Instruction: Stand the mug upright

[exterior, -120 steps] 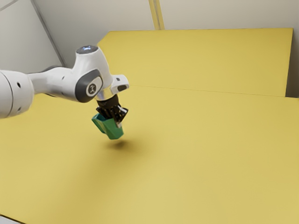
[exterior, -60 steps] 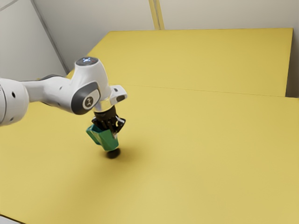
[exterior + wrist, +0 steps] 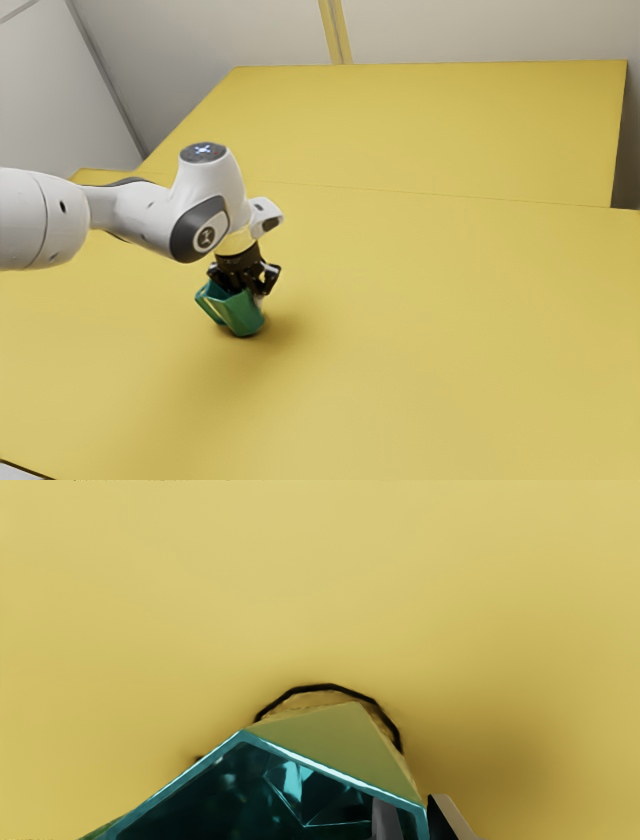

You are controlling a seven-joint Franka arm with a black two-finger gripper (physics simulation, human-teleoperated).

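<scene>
Gripper [image 3: 254,293] is holding the mug [image 3: 236,314] tilted, low at the desk [image 3: 420,330]; jaws are clasping its wall, one inside, one outside.

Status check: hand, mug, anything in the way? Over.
Hand shut on mug, one finger inside. Mug tilted, not yet upright. Yellow table close beneath.
</scene>
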